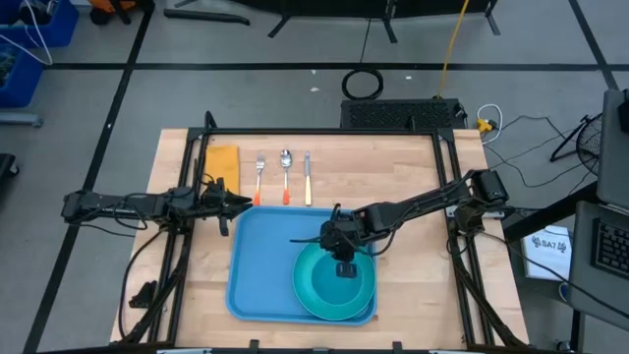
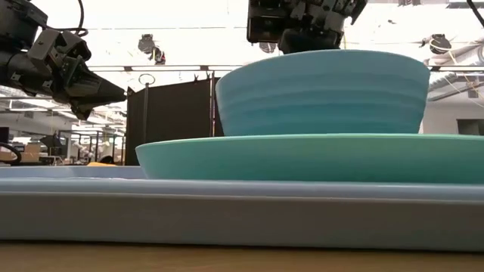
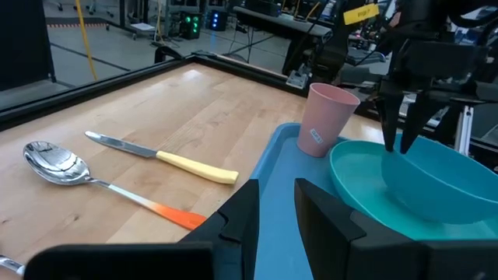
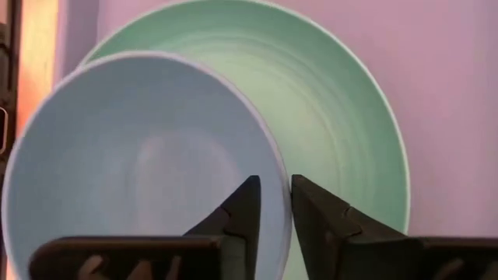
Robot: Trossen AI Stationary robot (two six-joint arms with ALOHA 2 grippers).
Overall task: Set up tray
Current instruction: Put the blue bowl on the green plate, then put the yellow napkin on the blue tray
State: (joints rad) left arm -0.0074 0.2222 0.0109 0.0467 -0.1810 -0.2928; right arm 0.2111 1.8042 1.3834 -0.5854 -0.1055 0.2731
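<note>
On the tray (image 1: 257, 258), your right gripper (image 4: 269, 204) straddles the bowl (image 4: 140, 163) rim, fingers slightly apart. Only the left wrist view shows the cup (image 3: 327, 118). Left gripper (image 3: 276, 204) hovers apart.

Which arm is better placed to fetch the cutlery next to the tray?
Left. Its hand hovers at the tray's far edge, close to the fork. The right hand is over the bowl.

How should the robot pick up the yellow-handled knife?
Take the knife by its yellow handle, coming straight down from above. It lies flat on the table with bare wood on both sides, so the fingers can probably straddle the thicker handle crosswise.
</note>
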